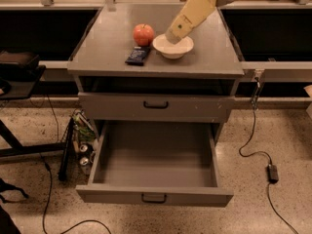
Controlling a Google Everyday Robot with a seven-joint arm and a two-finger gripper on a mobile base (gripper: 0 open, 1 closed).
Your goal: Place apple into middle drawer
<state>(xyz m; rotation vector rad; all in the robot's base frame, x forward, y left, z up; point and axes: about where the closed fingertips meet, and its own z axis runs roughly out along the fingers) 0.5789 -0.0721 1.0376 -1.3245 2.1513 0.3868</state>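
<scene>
The apple [144,34], red-orange, stands on the grey cabinet top [209,57], at its back left. The middle drawer [154,195] is pulled out wide at the bottom, and its tray holds nothing. My arm comes in from the top right. Its beige forearm slopes down to the left, and my gripper [171,37] is at its low end. The gripper hangs over the back rim of the white bowl [174,48], just right of the apple and a little apart from it.
A flat dark blue packet [138,55] lies in front of the apple. Another grey drawer front [156,106] with a black handle is closed above the open drawer. Cables and a power brick [272,173] lie on the floor at right. Cans and clutter [83,140] are at left.
</scene>
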